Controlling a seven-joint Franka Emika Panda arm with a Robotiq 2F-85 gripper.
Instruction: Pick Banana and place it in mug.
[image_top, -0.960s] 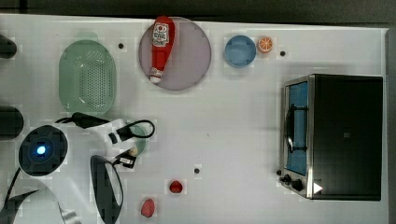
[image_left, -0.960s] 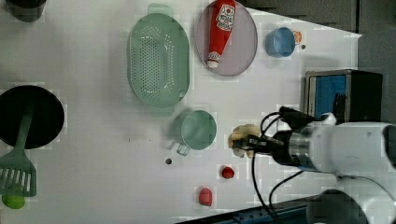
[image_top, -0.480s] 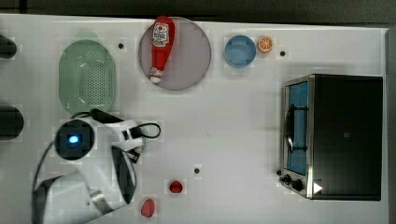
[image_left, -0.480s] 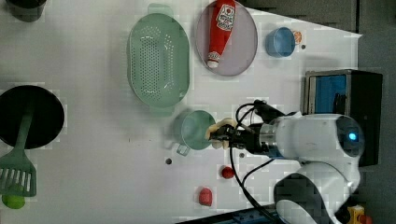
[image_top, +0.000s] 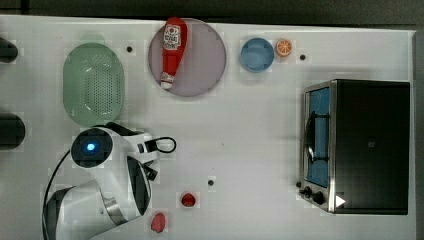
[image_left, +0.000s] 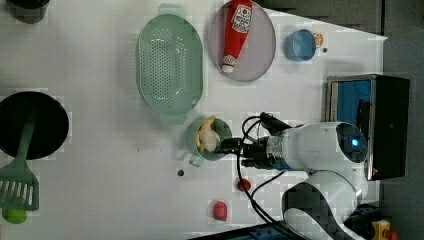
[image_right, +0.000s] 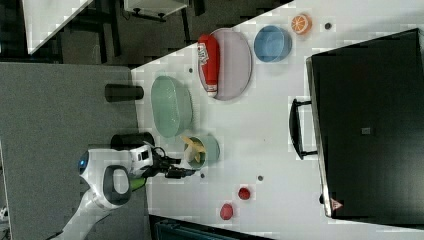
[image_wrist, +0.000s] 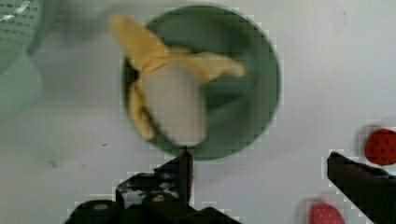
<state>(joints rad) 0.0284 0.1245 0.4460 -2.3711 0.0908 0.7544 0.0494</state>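
The banana (image_wrist: 170, 105) sits inside the green mug (image_wrist: 252, 93), its peel strips splaying over the rim, just beside the pale green perforated basket (image_left: 169, 65), while the gripper (image_wrist: 257, 172) hovers at the mug's edge with its 2 fingers spread wide and empty.

You have a white table (image_top: 250, 125) carrying, along the top view's upper edge, a pale green perforated basket (image_top: 93, 83), a grey plate (image_top: 200, 60), a blue cup (image_top: 257, 54) and, just beside that cup, an orange slice (image_top: 284, 47). At the top view's right you find a black toaster oven (image_top: 360, 146), and near the lower edge two small red pieces (image_top: 188, 199) lie apart from each other. In the left view the green mug (image_left: 220, 132) stands just below the basket, and a black pan (image_left: 31, 125) sits at the left view's left.
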